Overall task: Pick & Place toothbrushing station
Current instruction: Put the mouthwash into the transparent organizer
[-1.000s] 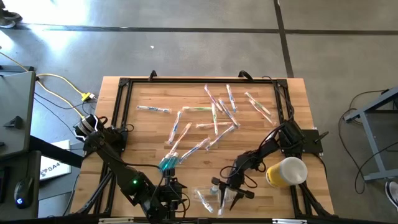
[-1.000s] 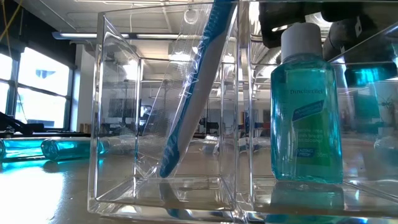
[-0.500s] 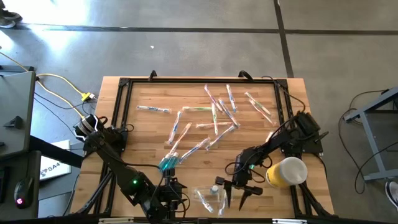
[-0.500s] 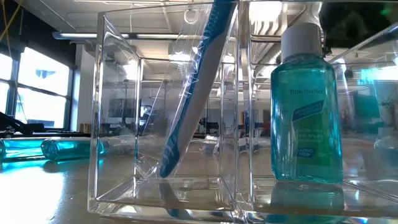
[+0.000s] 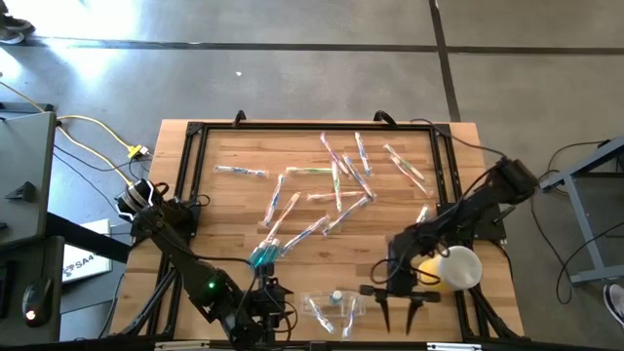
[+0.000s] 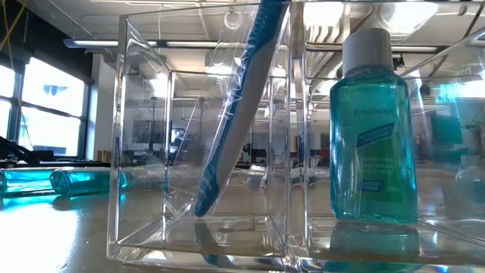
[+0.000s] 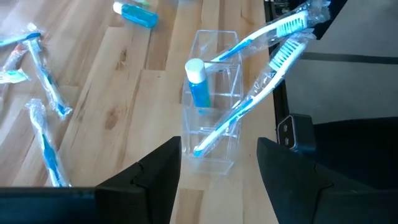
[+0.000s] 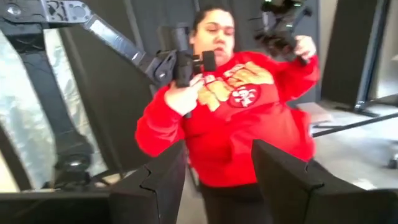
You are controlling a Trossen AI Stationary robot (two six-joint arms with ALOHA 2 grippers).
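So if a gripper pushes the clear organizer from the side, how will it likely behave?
The clear organizer looks light, thin-walled and smooth, so it would probably slide on the wooden table. The toothbrushes lean far over its rim, so it may tip toward them. The mouthwash bottle inside may wobble.

— What sort of place is this?
— A robotics lab or workshop in a big industrial hall. The wooden table (image 5: 224,210) stands on a bare concrete floor (image 5: 292,78), with yellow cables (image 5: 93,132) trailing just beside it.
— Anything else?
— Beyond the table, exposed ceiling beams (image 6: 189,15) and tall windows (image 6: 45,106). Near it a person in a red sweatshirt (image 8: 242,118) grips black control handles (image 8: 186,62).
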